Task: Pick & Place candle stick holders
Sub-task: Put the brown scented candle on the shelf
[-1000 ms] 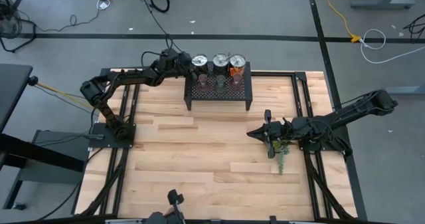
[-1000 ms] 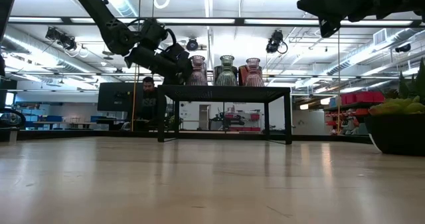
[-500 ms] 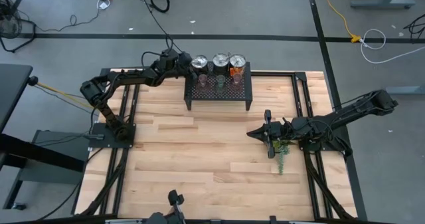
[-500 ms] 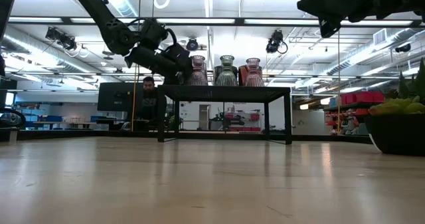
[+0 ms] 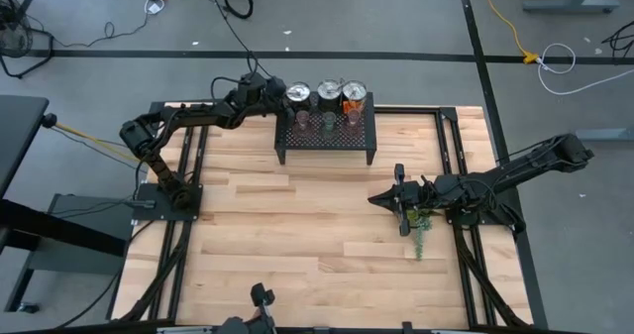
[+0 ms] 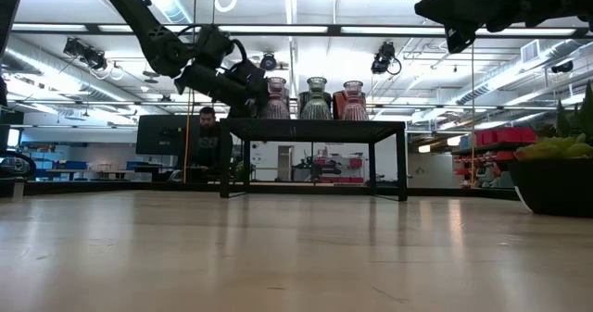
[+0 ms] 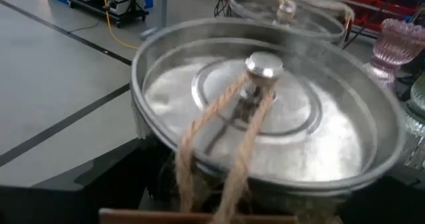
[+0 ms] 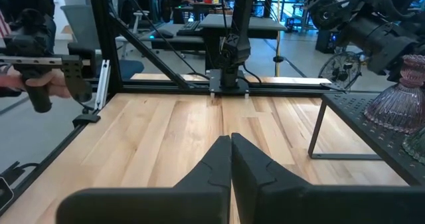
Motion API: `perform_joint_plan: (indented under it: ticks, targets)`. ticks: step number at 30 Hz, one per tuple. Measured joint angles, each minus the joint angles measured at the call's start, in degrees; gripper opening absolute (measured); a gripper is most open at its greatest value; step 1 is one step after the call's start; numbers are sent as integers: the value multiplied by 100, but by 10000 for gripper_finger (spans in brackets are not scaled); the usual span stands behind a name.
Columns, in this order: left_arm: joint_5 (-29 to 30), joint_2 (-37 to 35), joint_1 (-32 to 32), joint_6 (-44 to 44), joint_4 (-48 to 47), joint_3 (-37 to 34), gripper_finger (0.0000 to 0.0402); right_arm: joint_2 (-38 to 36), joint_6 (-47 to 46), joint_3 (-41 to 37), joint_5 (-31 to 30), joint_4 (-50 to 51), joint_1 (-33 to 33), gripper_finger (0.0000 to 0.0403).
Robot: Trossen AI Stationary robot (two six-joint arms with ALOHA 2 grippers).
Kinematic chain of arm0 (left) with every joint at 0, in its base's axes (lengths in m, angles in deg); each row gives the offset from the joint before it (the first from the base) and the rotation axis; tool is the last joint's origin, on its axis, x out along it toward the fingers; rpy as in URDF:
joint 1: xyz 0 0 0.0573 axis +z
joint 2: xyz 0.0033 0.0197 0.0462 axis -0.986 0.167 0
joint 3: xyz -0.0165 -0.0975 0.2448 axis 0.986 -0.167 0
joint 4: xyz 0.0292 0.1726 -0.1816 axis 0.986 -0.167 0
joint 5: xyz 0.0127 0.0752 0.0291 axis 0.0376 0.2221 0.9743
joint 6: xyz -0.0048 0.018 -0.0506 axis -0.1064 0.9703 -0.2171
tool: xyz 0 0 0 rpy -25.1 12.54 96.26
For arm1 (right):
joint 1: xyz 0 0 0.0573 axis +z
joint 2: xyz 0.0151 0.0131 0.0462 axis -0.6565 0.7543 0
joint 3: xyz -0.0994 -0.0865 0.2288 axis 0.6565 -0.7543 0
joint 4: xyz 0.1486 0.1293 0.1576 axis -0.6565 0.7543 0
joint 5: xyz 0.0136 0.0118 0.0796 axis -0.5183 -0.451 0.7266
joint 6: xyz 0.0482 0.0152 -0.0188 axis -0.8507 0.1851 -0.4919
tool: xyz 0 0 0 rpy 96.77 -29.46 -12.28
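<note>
Pale wooden slatted table point(image 5: 297, 235). Small black perforated metal stand point(image 5: 326, 139) at far edge. On it, a back row of three round silvery tins point(image 5: 326, 93); just in front, three small bell-shaped translucent candle stick holders point(image 5: 327, 121): pinkish-brown, pale green, pinkish-brown. Left gripper point(image 5: 278, 93) at the left tin point(image 7: 265, 124); fingers not visible, cannot tell. Right gripper point(image 8: 230, 159) above table centre-right, fingers pressed together, empty, over a green potted plant point(image 5: 420, 227).

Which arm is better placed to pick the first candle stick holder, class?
Probably the left. Its end effector is already at the black rack, next to the pinkish-brown holder. The right end effector waits mid-table, shut, by the potted plant.
</note>
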Motion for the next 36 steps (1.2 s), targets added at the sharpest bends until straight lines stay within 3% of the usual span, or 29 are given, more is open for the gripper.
perform_joint_plan:
  ticks: [3, 6, 8, 17, 25, 36]
  targets:
    - [69, 0, -14, -29, 73, 0, 400, 0, 0, 0, 0, 0, 1, 8]
    - [676, -5, -53, -361, 184, 0, 400, 0, 2, 0, -1, 0, 1, 8]
    - [742, -7, -62, -469, 188, 0, 400, 0, 13, 0, 0, 0, 0, 8]
    - [104, -7, -154, 100, 165, 0, 399, 0, 7, 0, -2, 41, 0, 8]
    - [507, -7, -218, 158, 252, 0, 399, 0, -44, 0, 0, 74, 2, 8]
    - [433, -4, -208, 120, 269, 0, 400, 0, -54, 0, 0, 160, 2, 8]
